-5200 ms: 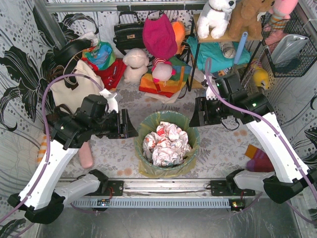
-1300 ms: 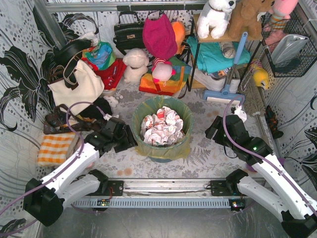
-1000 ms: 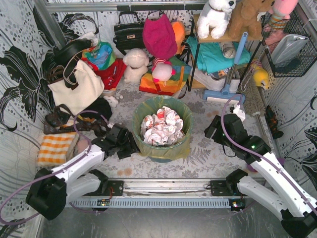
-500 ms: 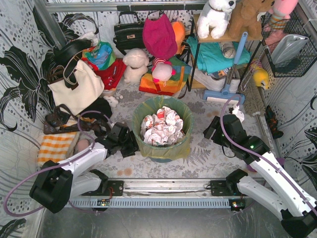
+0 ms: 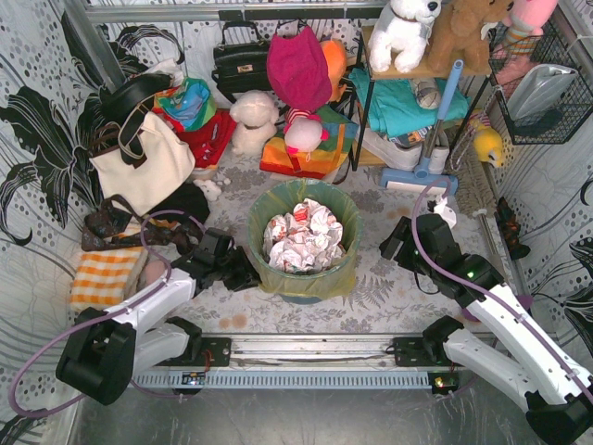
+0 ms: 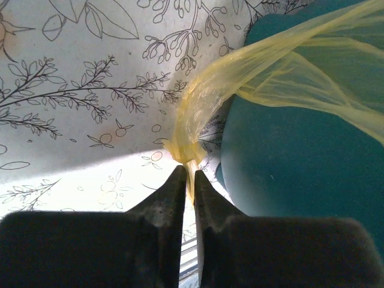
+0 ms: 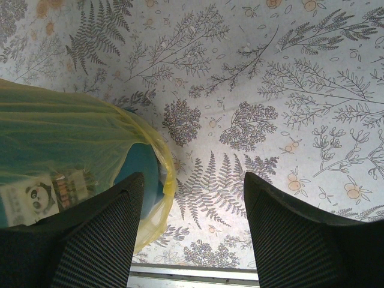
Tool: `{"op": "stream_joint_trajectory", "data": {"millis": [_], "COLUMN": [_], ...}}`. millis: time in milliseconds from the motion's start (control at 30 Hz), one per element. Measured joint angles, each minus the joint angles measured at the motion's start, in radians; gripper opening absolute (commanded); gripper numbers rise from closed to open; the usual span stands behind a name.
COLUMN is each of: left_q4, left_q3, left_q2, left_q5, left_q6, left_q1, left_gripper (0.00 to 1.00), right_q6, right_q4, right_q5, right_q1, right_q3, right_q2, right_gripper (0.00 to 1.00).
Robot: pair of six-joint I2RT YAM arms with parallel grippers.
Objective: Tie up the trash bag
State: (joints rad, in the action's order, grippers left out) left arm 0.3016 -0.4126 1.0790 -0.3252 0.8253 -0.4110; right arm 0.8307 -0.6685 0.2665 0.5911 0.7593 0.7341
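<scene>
The trash bag (image 5: pixel 301 278) is thin yellow plastic lining a teal round bin (image 5: pixel 304 295) in the middle of the floor, with crumpled white paper (image 5: pixel 301 236) inside. My left gripper (image 5: pixel 246 275) is low at the bin's left side. In the left wrist view it (image 6: pixel 189 175) is shut on a twisted fold of the bag (image 6: pixel 193 123), beside the bin wall (image 6: pixel 288 174). My right gripper (image 5: pixel 390 246) is open and empty, right of the bin. In the right wrist view (image 7: pixel 192 198) the bag's hanging edge (image 7: pixel 163 174) lies by its left finger.
A cream tote bag (image 5: pixel 144 162) and an orange striped cloth (image 5: pixel 102 276) lie at the left. A blue broom head (image 5: pixel 417 178), soft toys, a black handbag (image 5: pixel 241 60) and a shelf rack stand behind. The metal rail (image 5: pixel 306 350) runs along the near edge.
Both arms came down from beside the bin's rim. In the last second the left gripper stayed at the bin's left side, at the bag's edge. The right arm barely moved.
</scene>
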Motion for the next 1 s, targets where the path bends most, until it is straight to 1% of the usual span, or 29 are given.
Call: {"op": "stream_joint_trajectory", "data": {"millis": [133,233,333,467,733,1000], "left_q4": [0.001,0.006,0.006,0.008,0.028,0.063], "left_q3": [0.0,0.0,0.0,0.0,0.0,-0.019], "left_q2": [-0.008,-0.028,-0.05,-0.068,-0.08,-0.123], "left_q5": [0.0,0.008,0.022,0.039,0.055,0.088], "left_q6": [-0.005,-0.01,-0.012,-0.013,-0.015,-0.016], "left_q1": [0.0,0.0,0.0,0.0,0.0,0.0], "left_gripper": [0.1,0.0,0.0,0.0,0.0,0.0], "right_q6": [0.0,0.009,0.023,0.043,0.125,0.176], "right_q4": [0.004,0.007,0.034,0.1,0.381,0.592], "right_q5": [-0.013,-0.031,-0.069,-0.158,-0.368,-0.476], "right_q1": [0.0,0.0,0.0,0.0,0.0,0.001], "right_q3": [-0.018,-0.034,-0.072,-0.144,-0.318,-0.372], "right_q2": [0.002,0.011,0.029,0.083,0.182,0.305], "right_gripper": [0.67,0.66,0.63,0.57,0.48,0.44]}}
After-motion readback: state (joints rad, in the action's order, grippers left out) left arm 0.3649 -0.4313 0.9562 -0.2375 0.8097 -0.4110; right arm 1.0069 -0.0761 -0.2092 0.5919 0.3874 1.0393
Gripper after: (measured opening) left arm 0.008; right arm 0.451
